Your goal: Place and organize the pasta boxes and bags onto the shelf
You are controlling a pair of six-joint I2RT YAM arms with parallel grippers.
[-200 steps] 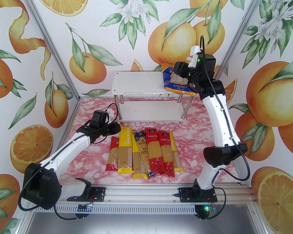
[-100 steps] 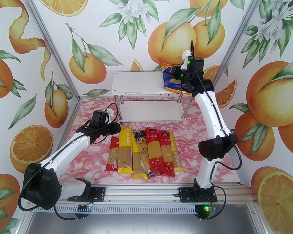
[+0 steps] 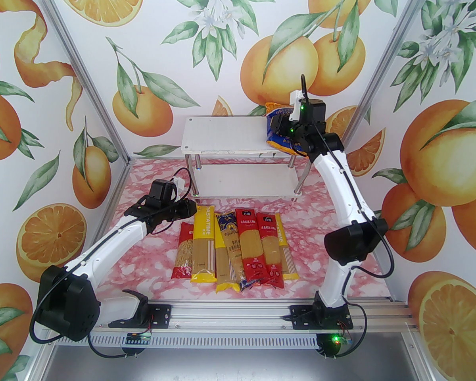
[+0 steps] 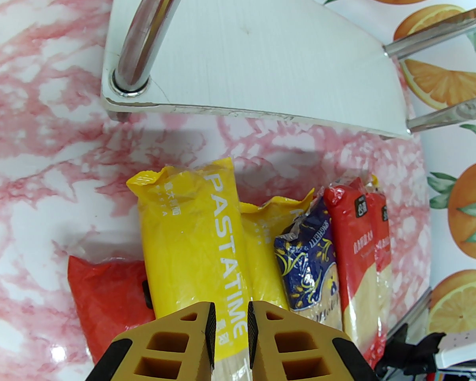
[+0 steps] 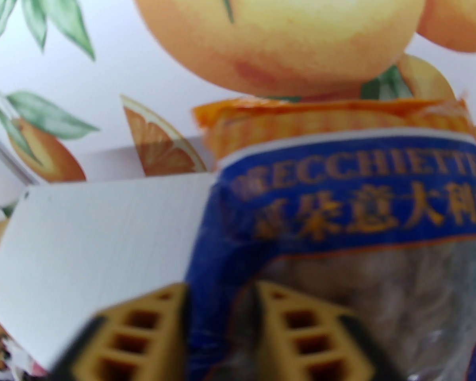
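The shelf [image 3: 222, 135] stands at the back of the table. An orange and blue bag [image 3: 278, 143] lies on the right end of its top board. My right gripper [image 3: 277, 130] is down on that bag. In the right wrist view its fingers [image 5: 150, 331] stand apart, open, with the bag's [image 5: 341, 197] left edge in the gap. A red bag [image 3: 184, 252] and several long packs lie side by side on the table. My left gripper [image 4: 230, 331] hovers over the top end of the yellow PASTATIME pack [image 4: 190, 244], its fingers a narrow gap apart.
Right of the PASTATIME pack lie another yellow pack [image 3: 222, 268], a dark blue one [image 3: 232, 244], two red ones [image 3: 250, 248] and a yellow one [image 3: 287, 260]. The shelf's lower board [image 4: 261, 66] is bare, on chrome legs [image 4: 142, 34]. Patterned walls close in the left, back and right.
My right arm has swung left and in toward the shelf, and its gripper has moved along the bag on the top board. The left arm and the packs have not moved.
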